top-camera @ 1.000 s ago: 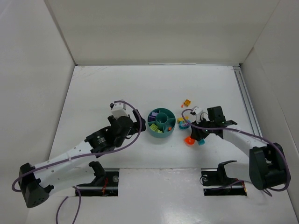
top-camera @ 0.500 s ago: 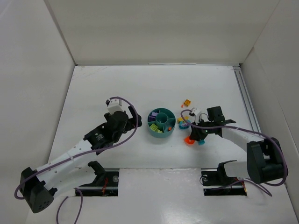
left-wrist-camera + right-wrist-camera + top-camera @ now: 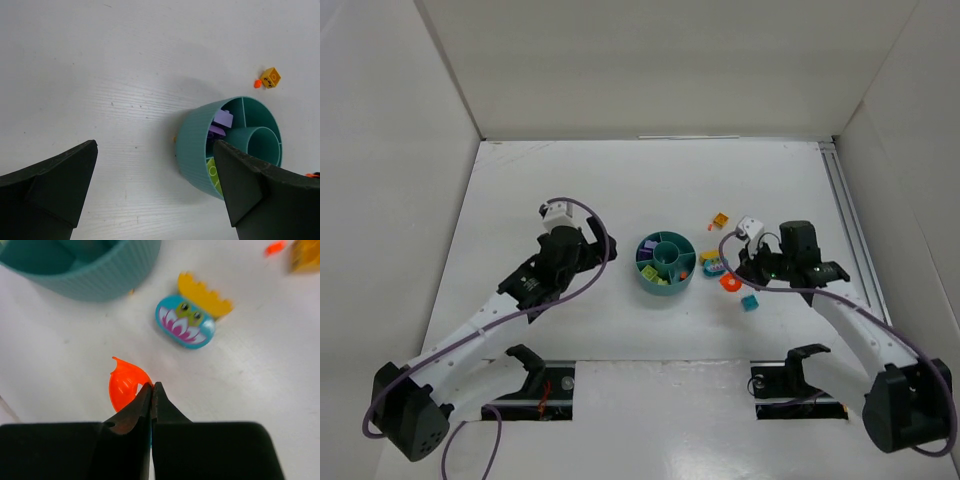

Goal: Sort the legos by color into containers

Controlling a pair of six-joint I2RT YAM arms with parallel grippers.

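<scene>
The round teal dish [image 3: 643, 272] sits mid-table, its containers holding purple [image 3: 222, 119] and yellow-green legos [image 3: 214, 175]. My right gripper [image 3: 151, 387] is shut on the rim of a curved orange lego [image 3: 125, 385], which shows just right of the dish in the top view [image 3: 728, 283]. Close by lie a teal piece printed with a flower [image 3: 186, 322] with a yellow crown piece [image 3: 205, 295] against it, a small teal brick [image 3: 750, 302] and a yellow-orange brick [image 3: 720, 218]. My left gripper [image 3: 155, 195] hangs open and empty left of the dish wall [image 3: 197, 150].
A tiny orange bit [image 3: 257, 83] lies beside the yellow-orange brick [image 3: 270, 77]. White walls enclose the table on three sides. A metal rail [image 3: 845, 215] runs along the right edge.
My right gripper has shut on the orange lego and carried it up and away from the small teal brick. The left arm has drawn back to the left of the dish, still open.
</scene>
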